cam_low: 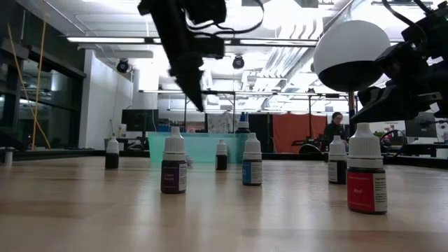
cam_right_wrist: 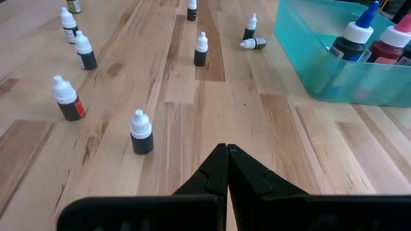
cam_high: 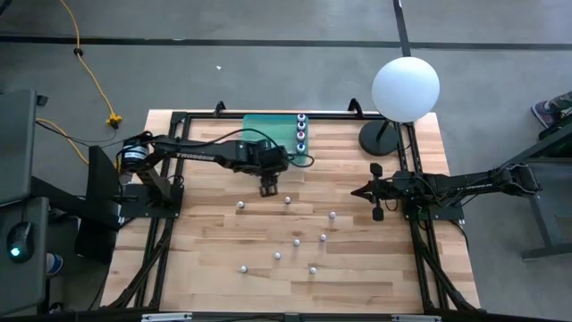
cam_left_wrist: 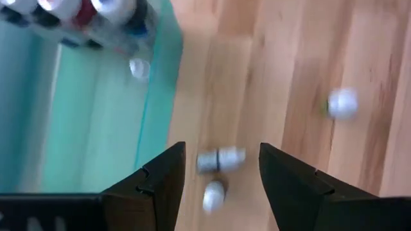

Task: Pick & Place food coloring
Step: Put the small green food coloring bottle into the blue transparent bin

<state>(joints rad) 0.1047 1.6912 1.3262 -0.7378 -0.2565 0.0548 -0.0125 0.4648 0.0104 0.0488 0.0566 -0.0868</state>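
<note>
Several tiny food coloring bottles stand scattered on the wooden table, for instance one and another. A few more stand in the teal bin at the far side. My left gripper hangs open and empty above the table, just in front of the bin. In the left wrist view its fingers frame a bottle lying on its side with an upright bottle beside it. My right gripper waits at the right, shut and empty.
A big white globe lamp stands on its dark base at the far right corner. The teal bin's wall rises near the lying bottle. Black frame rails run along the table's left and right sides.
</note>
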